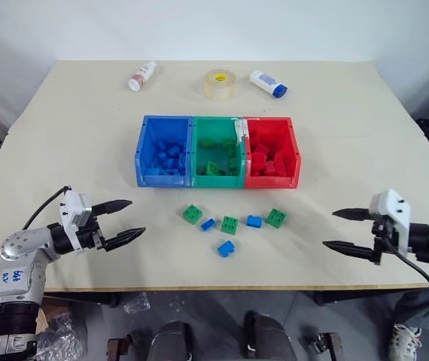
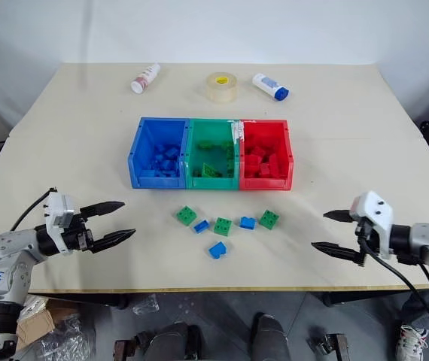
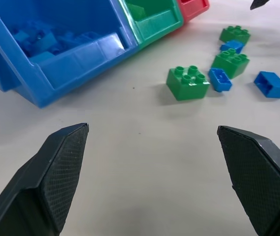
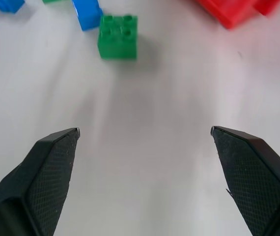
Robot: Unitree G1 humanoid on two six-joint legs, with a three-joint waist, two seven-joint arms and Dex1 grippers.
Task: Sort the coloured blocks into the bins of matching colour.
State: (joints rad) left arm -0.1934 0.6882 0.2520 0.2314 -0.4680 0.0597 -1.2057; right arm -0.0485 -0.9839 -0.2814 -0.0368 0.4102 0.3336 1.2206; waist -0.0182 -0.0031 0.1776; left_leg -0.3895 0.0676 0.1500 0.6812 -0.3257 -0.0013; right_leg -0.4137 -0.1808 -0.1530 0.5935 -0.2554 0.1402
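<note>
- Left eye view shows the table [image 1: 365,150] with the three joined bins [image 1: 218,179] at its centre: blue bin [image 1: 148,162] on the robot's left, green bin [image 1: 216,179] in the middle, red bin [image 1: 296,158] on the right, each already holding blocks of its own colour.
- Well behind the bins lie a tape roll [image 1: 220,83] and two white bottles [image 1: 142,76], which take no part in the sorting and are best left alone.
- The left gripper [image 1: 121,221] and the right gripper [image 1: 345,229] hover above the table at either side, well apart from the blocks; both have their fingers spread wide and hold nothing.
- Six loose blocks lie on the table just in front of the bins: three green blocks [image 1: 193,214] and three smaller blue blocks [image 1: 226,247], close together, some nearly touching.
- A sensible first pick for the right gripper seems to be the rightmost green block [image 1: 276,217], which faces that side with bare table before it.
- The left gripper could likewise take the leftmost green one, nearest to it.
- Closing on the flat sides, not the studs, should give a steadier hold.
- The small blue block [image 1: 208,223] sits just beside a green neighbour [image 1: 229,224], so a careless approach could knock both.
</note>
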